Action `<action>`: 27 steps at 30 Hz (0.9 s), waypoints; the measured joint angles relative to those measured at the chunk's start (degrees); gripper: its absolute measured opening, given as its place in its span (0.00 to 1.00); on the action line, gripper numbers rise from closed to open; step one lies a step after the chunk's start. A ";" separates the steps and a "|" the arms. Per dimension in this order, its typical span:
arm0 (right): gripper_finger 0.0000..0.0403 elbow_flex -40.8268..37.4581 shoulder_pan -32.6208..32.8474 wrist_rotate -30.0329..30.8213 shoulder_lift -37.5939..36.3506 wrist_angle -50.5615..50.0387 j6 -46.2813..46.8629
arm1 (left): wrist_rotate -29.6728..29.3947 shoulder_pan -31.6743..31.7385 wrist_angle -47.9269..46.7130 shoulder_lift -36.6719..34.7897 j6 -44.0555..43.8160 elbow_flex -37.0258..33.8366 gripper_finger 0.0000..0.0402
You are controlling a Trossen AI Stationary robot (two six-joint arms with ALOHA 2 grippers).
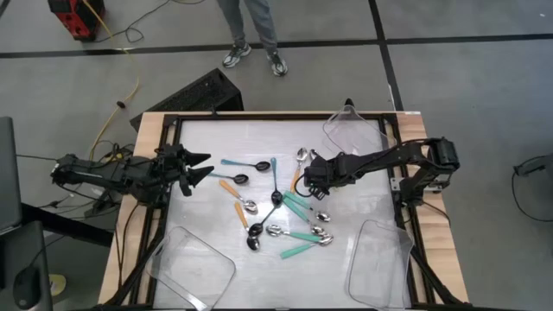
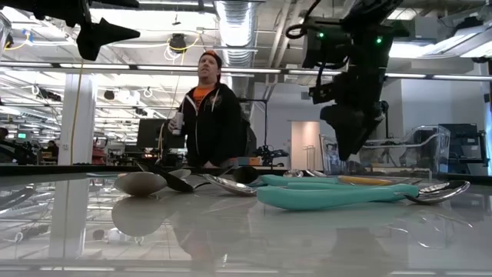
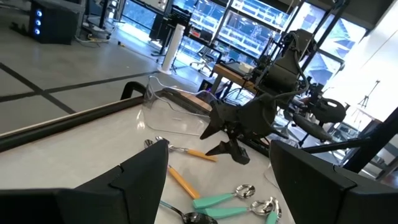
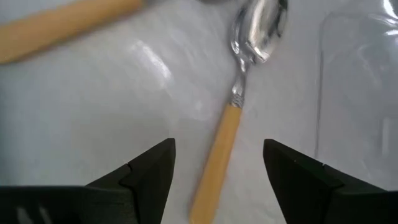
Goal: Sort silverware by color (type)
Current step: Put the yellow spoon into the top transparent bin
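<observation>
The silverware lies scattered mid-table: blue-handled spoons with black bowls [image 1: 244,163], orange-handled spoons [image 1: 233,192] and teal-handled spoons [image 1: 299,205]. My right gripper [image 1: 310,179] hangs open and tilted down just above one orange-handled spoon [image 4: 225,140]. Its fingers stand either side of the handle without touching it, and the low view shows the tips clear of the table. The spoon's silver bowl [image 4: 261,25] points toward the far left. My left gripper [image 1: 200,169] waits open and level above the table's left side.
Three clear plastic trays sit on the table: one at the far right [image 1: 356,131], one at the near left [image 1: 197,269], one at the near right [image 1: 380,266]. A person [image 2: 211,115] stands beyond the far edge. A black frame [image 1: 259,117] borders the work surface.
</observation>
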 joint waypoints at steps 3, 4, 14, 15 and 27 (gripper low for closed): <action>0.71 0.04 -0.40 -0.06 -0.11 -0.11 -1.50 | 0.00 -0.02 -0.01 0.00 -0.14 0.00 0.66; 0.72 0.04 -0.56 -0.17 -0.07 -0.13 -1.86 | 0.00 -0.02 -0.01 0.00 -0.14 0.00 0.66; 0.79 0.04 -2.13 -0.35 -0.09 -0.06 -1.43 | -0.01 -0.02 -0.01 0.00 -0.17 0.00 0.66; 0.79 0.04 -2.29 -0.35 -0.09 -0.03 -1.40 | 0.00 -0.02 -0.01 0.00 -0.26 0.00 0.66; 0.78 0.02 -3.24 -0.26 0.11 2.20 -1.37 | -0.01 -0.02 -1.03 0.00 -1.73 0.00 0.66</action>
